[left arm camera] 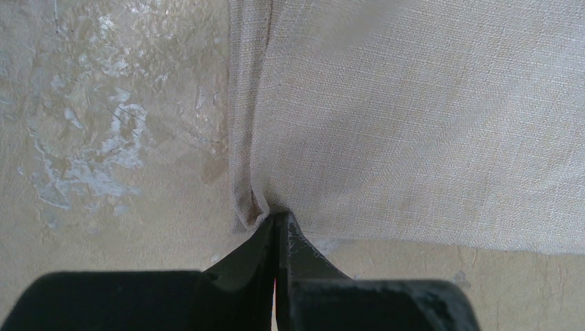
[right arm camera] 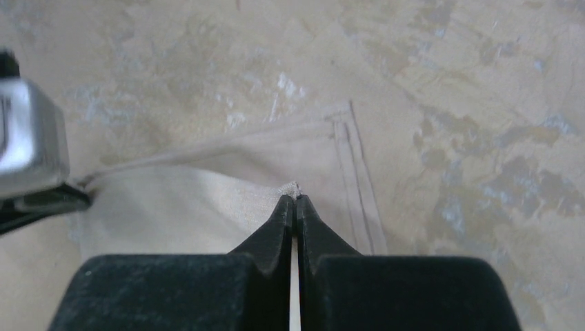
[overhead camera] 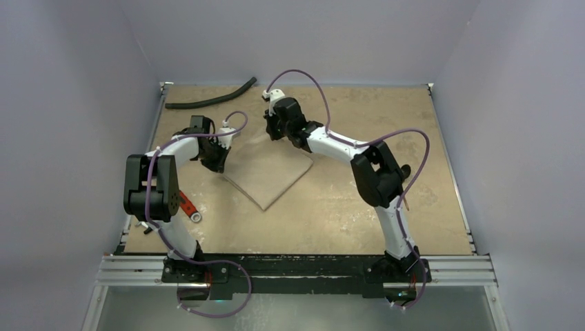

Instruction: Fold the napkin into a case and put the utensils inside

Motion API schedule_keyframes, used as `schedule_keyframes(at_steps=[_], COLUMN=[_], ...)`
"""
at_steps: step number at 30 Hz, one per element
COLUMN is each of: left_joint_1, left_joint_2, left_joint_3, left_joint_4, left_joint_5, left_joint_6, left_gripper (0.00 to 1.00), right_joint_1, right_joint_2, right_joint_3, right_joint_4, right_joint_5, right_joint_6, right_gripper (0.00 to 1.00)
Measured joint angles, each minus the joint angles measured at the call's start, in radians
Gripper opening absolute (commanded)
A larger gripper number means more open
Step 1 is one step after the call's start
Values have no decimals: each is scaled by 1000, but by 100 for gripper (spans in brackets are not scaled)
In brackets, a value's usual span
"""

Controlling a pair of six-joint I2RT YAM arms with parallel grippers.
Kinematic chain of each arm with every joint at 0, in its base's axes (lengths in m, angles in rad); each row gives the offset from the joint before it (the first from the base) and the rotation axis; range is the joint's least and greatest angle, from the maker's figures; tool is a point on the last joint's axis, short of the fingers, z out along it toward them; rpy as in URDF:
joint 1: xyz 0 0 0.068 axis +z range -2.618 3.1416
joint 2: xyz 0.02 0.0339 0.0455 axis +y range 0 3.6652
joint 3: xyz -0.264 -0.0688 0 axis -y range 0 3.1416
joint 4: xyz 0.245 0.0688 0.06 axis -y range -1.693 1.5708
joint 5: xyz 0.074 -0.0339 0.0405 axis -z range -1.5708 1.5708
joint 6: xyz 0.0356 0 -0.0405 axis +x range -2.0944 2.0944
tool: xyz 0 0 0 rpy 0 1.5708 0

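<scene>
Top external: I see left arm and right arm elbow-bent inward over the counter, left pincer and right pincer each clamping a napkin corner.

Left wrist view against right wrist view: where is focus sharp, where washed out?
Left wrist view: the beige woven cloth napkin shows sharp weave, washing out pale at the top; the black left pincer is a dark silhouette. Right wrist view: softer all over, napkin pale and blurred beside the black right pincer.
</scene>
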State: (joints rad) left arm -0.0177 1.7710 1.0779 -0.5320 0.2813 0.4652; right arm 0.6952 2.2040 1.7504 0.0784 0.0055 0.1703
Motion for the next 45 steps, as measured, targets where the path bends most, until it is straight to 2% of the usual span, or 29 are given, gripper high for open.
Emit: schedule_keyframes(at_steps=[14, 26, 32, 38, 45], left_joint_1=[1, 3, 3, 3, 3], left_joint_2=[0, 0, 0, 0, 0], left_joint_3=[1, 2, 2, 2, 2], left_joint_4=[-5, -8, -9, -9, -10], left_joint_5=[2, 3, 3, 5, 6], left_joint_6=[7, 10, 10, 10, 10], left_gripper=[0, 0, 0, 0, 0], right_joint_1=[152, 242, 268, 293, 334], right_joint_2=[-218, -263, -336, -399, -400], right_joint_3=[-362, -486, -573, -599, -628], right_joint_4=[47, 63, 59, 69, 84], right_joint_5=[87, 106, 107, 108, 107], right_joint_6=[-10, 43, 80, 120, 151], right_gripper=[0, 0, 0, 0, 0])
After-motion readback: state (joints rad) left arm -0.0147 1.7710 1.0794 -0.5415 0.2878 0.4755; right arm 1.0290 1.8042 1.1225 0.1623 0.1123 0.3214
